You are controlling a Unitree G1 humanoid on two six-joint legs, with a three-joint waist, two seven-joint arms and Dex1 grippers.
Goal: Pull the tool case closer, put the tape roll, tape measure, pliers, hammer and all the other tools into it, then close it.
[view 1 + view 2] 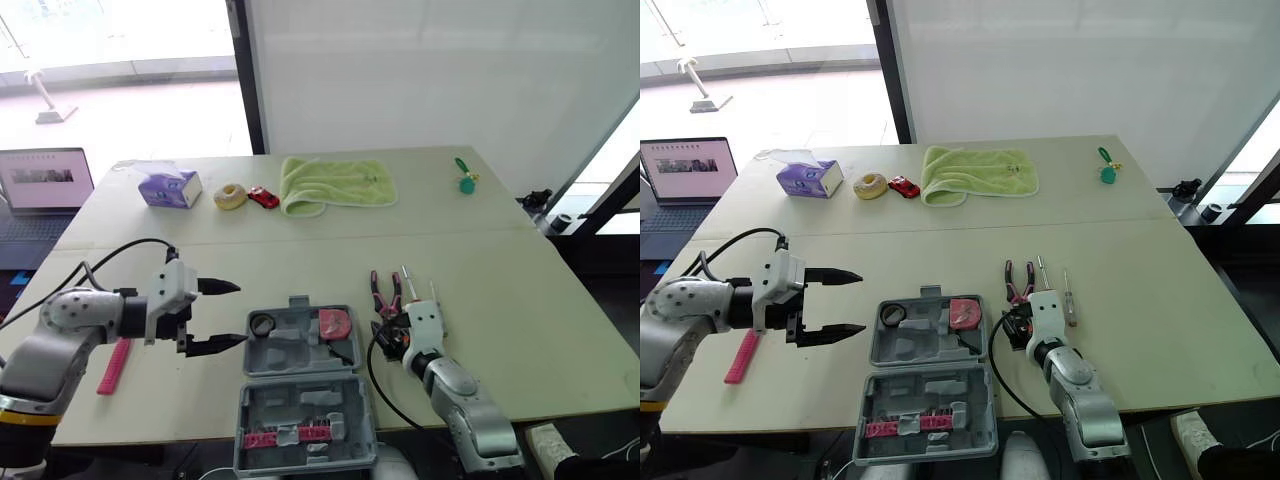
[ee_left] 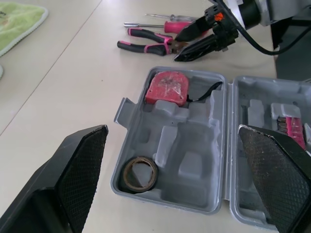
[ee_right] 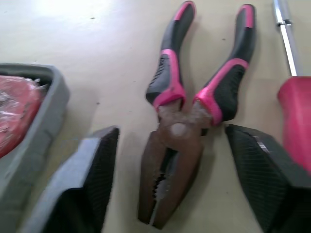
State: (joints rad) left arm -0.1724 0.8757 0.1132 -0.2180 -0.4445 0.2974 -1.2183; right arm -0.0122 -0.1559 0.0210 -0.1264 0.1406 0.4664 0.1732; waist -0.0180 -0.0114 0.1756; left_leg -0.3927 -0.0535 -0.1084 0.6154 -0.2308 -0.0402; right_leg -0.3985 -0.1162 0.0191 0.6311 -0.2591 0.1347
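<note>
The grey tool case lies open near the table's front edge. In its tray a brown tape roll sits in one corner and a red tape measure in another. My left gripper hovers open just left of the case, holding nothing. The pink-and-black pliers lie on the table right of the case, with two screwdrivers beside them. My right gripper is open, one finger on each side of the pliers' head. A long pink tool lies far left, under my left arm.
The case lid holds pink bits. Along the far side stand a purple tissue box, a pale ring-shaped roll, a red toy car, a green towel and a green tag. A laptop sits off-table left.
</note>
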